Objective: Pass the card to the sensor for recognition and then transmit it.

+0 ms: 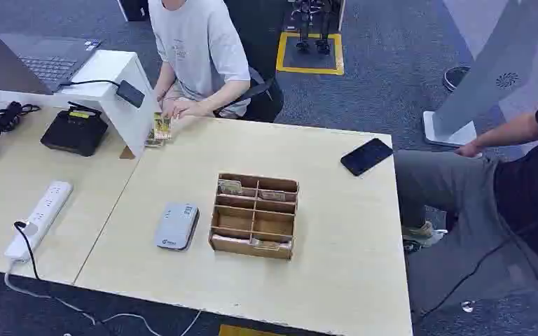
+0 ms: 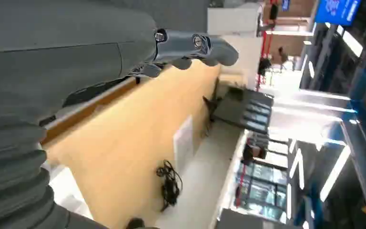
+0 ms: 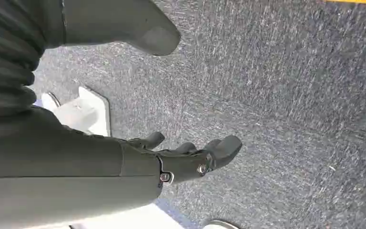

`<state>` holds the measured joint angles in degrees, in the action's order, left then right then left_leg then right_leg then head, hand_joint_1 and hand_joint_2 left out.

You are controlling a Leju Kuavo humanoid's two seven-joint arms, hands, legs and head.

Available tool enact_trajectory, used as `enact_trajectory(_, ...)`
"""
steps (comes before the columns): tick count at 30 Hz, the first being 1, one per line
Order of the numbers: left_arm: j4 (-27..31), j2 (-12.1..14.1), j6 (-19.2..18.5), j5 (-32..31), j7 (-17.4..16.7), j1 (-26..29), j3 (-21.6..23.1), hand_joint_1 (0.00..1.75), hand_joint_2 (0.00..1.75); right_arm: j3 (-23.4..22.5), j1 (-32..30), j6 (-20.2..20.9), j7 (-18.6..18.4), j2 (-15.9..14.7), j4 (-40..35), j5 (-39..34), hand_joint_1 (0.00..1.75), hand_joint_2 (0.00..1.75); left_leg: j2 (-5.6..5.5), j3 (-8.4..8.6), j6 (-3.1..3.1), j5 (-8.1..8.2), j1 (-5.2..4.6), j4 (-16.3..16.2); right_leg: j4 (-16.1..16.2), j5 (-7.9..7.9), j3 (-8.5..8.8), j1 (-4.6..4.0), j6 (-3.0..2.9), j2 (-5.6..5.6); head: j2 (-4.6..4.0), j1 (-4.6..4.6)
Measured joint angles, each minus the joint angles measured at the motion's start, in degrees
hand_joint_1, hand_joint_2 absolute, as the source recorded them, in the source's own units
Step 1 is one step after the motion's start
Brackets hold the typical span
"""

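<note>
The left hand holds nothing, its fingers stretched out and slightly apart beside the table's edge. The right hand hangs over the floor, empty, fingers loosely extended and parted.

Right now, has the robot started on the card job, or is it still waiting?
Nothing looks done yet. Cards sit in the wooden organizer beside the grey sensor. The left hand and right hand hold nothing. Picking, scanning and passing on all remain.

head view looks down on the table; left wrist shares its edge, right wrist faces carpet.
</note>
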<state>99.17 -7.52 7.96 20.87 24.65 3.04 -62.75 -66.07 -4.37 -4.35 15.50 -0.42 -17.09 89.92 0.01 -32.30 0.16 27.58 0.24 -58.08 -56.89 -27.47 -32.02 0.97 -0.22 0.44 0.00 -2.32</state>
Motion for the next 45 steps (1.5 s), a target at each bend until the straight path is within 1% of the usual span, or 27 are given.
enact_trajectory(3,0.96,0.39,0.53,1.6,1.01,0.6,1.97,0.0,1.75,-0.2,-0.04,0.07,0.02,0.11,-0.09,0.07,0.0,1.75,0.02,0.02,0.0,0.0,0.0,0.0,0.0,0.0,-0.01,0.0,0.0,0.05,0.0,0.02)
enact_trajectory(7,1.73,0.59,0.59,1.95,1.23,0.99,3.33,0.0,1.75,-0.53,-0.03,0.15,0.02,0.22,-0.11,0.09,0.0,1.75,0.02,0.03,0.0,0.0,0.0,0.0,0.0,0.0,0.0,0.0,0.0,0.02,0.0,0.02)
enact_trajectory(9,1.99,0.79,-0.18,2.17,1.84,1.35,4.0,0.0,1.75,-0.65,-0.04,0.2,0.02,0.28,-0.2,0.09,0.0,1.75,0.02,0.04,0.0,0.0,0.0,0.0,0.0,0.0,-0.02,0.0,0.0,0.04,0.0,0.02)
enact_trajectory(10,2.36,0.92,-1.05,1.46,2.76,1.7,4.73,0.0,1.75,-0.77,-0.06,0.35,0.13,0.35,-0.31,0.09,0.0,1.75,0.03,0.05,0.0,0.0,0.01,-0.01,0.0,0.0,-0.04,-0.01,0.0,0.04,0.0,0.02)
enact_trajectory(11,3.11,1.16,-1.92,-0.14,4.28,2.12,6.06,0.0,1.75,-0.85,-0.09,0.61,0.24,0.44,-0.46,0.09,0.0,1.75,0.02,0.06,0.0,0.0,0.0,-0.01,0.0,0.0,-0.13,-0.01,0.0,0.03,0.0,0.02)
enact_trajectory(13,4.51,2.23,-2.38,-5.24,7.03,3.21,9.85,0.0,1.75,-0.92,-0.06,1.29,0.66,0.72,-0.94,0.09,0.0,1.75,0.01,0.05,0.0,0.0,0.0,-0.01,0.0,0.0,-0.13,-0.01,0.0,0.02,0.0,0.05)
enact_trajectory(14,5.23,3.48,-2.73,-9.91,8.34,3.88,13.28,0.0,1.75,-0.92,-0.04,1.77,0.74,0.87,-1.2,0.09,0.0,1.75,0.0,0.04,0.0,0.0,0.01,-0.01,0.0,0.0,-0.12,-0.01,0.0,0.02,0.0,0.02)
enact_trajectory(15,5.75,4.53,-2.86,-13.19,9.45,4.29,15.92,0.0,1.75,-0.92,-0.03,2.1,0.74,0.98,-1.36,0.09,0.0,1.75,0.0,0.03,0.0,0.0,0.0,-0.01,0.0,0.0,-0.1,0.0,0.0,0.01,0.0,0.05)
enact_trajectory(18,6.69,7.83,-3.17,-21.39,10.83,5.29,22.48,0.0,1.75,-0.9,0.05,2.49,0.74,1.05,-1.4,0.09,0.0,1.75,0.02,0.04,-0.04,-0.03,0.01,-0.01,-0.01,0.04,-0.01,-0.01,-0.05,0.04,0.0,0.0)
enact_trajectory(19,7.01,8.82,-3.19,-24.07,10.87,5.41,25.62,0.0,1.75,-0.9,0.05,2.56,0.72,1.05,-1.38,0.09,0.0,1.75,0.02,0.05,-0.05,-0.04,0.01,-0.01,-0.01,0.04,-0.02,-0.01,-0.05,0.04,0.0,0.0)
enact_trajectory(20,7.28,9.76,-2.96,-26.7,10.85,5.45,27.48,0.0,1.75,-0.9,0.09,2.56,0.72,1.05,-1.38,0.09,0.0,1.75,0.01,0.06,-0.05,-0.04,0.01,-0.01,-0.01,0.04,-0.02,-0.01,-0.05,0.04,0.0,0.02)
enact_trajectory(21,7.39,10.78,-1.7,-30.56,10.76,5.47,29.5,0.0,1.75,-0.81,0.22,2.45,0.72,1.05,-1.31,0.09,0.0,1.75,0.02,0.07,-0.05,-0.05,0.01,-0.02,-0.01,0.04,-0.03,-0.02,-0.05,0.03,0.0,0.02)
enact_trajectory(22,7.37,12.89,1.45,-39.03,9.98,5.4,33.08,0.0,1.75,-0.42,0.43,2.27,0.7,1.03,-1.07,0.09,0.0,1.75,0.01,0.07,-0.05,-0.05,0.02,-0.03,-0.01,0.04,-0.07,-0.02,-0.05,0.02,0.0,0.02)
enact_trajectory(23,7.37,14.26,4.01,-46.62,8.68,5.24,35.97,0.0,1.75,-0.02,0.69,2.08,0.63,0.94,-0.83,0.09,0.0,1.75,0.0,0.06,-0.05,-0.05,0.01,-0.03,-0.01,0.04,-0.02,-0.02,-0.05,0.0,0.0,0.02)
enact_trajectory(24,7.24,16.07,6.63,-54.43,6.56,4.78,39.46,0.0,1.75,0.37,1.02,1.86,0.59,0.92,-0.51,0.09,0.0,1.75,0.0,0.05,-0.04,-0.05,0.01,-0.03,-0.01,0.04,-0.02,-0.02,-0.05,-0.01,0.0,0.0)
enact_trajectory(25,6.74,17.27,9.01,-60.74,4.13,4.24,41.86,0.0,1.75,0.59,1.38,1.71,0.55,0.87,-0.14,0.09,0.0,1.75,0.02,0.05,-0.02,-0.07,0.03,-0.03,-0.01,0.06,-0.02,-0.04,-0.07,0.03,0.0,0.07)
enact_trajectory(27,5.36,20.31,12.76,-68.44,0.15,3.07,46.39,0.0,1.75,1.07,1.73,1.49,0.52,0.76,0.5,0.09,0.0,1.75,0.04,0.05,-0.08,-0.11,0.03,-0.03,-0.02,0.09,-0.03,-0.04,-0.11,0.06,0.0,0.02)
enact_trajectory(28,4.63,21.71,14.06,-70.67,-1.47,2.29,48.31,0.0,1.75,1.31,1.75,1.33,0.52,0.7,0.76,0.09,0.0,1.75,0.03,0.05,-0.08,-0.11,0.04,-0.03,-0.02,0.1,-0.04,-0.04,-0.11,0.06,0.0,0.0)
enact_trajectory(29,3.48,23.52,15.27,-72.33,-3.11,1.4,50.63,0.0,1.75,1.72,1.79,1.25,0.48,0.61,1.09,0.09,0.0,1.75,0.02,0.04,-0.08,-0.12,0.04,-0.03,-0.02,0.1,-0.04,-0.04,-0.11,0.05,0.0,0.02)
enact_trajectory(30,2.72,24.72,15.8,-73.3,-4.01,0.71,51.97,0.0,1.75,1.9,1.91,1.18,0.37,0.5,1.37,0.09,0.0,1.75,0.02,0.04,-0.08,-0.12,0.04,-0.03,-0.02,0.09,-0.05,-0.04,-0.11,0.04,0.0,0.02)
enact_trajectory(33,0.14,27.54,16.76,-75.49,-5.63,-1.34,55.94,0.0,1.75,2.45,2.22,1.11,-0.07,0.31,2.03,0.09,0.0,1.75,0.02,0.03,-0.08,-0.13,0.04,-0.03,-0.02,0.09,-0.05,-0.05,-0.11,0.05,0.0,0.05)
enact_trajectory(38,0.13,27.54,16.77,-75.49,-5.63,-1.5,55.96,0.0,1.75,2.52,2.24,1.11,-0.07,0.31,2.08,0.09,0.0,1.75,0.02,0.03,-0.08,-0.13,0.04,-0.03,-0.02,0.09,-0.05,-0.05,-0.11,0.05,0.0,0.02)
enact_trajectory(41,-0.22,27.98,16.85,-75.73,-5.81,-1.72,56.49,0.0,1.75,2.65,2.26,1.07,-0.07,0.28,2.19,0.09,0.0,1.75,0.02,0.03,-0.08,-0.13,0.05,-0.03,-0.02,0.09,-0.05,-0.05,-0.11,0.05,0.0,0.0)
enact_trajectory(42,-1.64,29.07,17.37,-77.21,-6.75,-2.8,58.66,0.0,1.75,3.19,2.37,0.98,-0.09,0.13,2.53,0.09,0.0,1.75,0.02,0.02,-0.08,-0.13,0.05,-0.03,-0.02,0.09,-0.05,-0.05,-0.11,0.05,0.0,0.0)
enact_trajectory(43,-2.2,29.53,17.62,-77.72,-7.27,-3.27,59.47,0.0,1.75,3.34,2.39,0.94,-0.11,0.02,2.64,0.09,0.0,1.75,0.02,0.02,-0.08,-0.13,0.05,-0.03,-0.02,0.09,-0.05,-0.05,-0.11,0.05,0.0,0.02)
enact_trajectory(45,-5.23,31.56,18.64,-78.73,-8.85,-5.4,62.86,0.0,1.75,4.24,2.51,0.81,-0.24,-0.39,3.32,0.09,0.0,1.75,0.03,-0.01,-0.08,-0.12,0.04,-0.03,-0.01,0.09,-0.07,-0.05,-0.11,0.05,0.0,0.05)
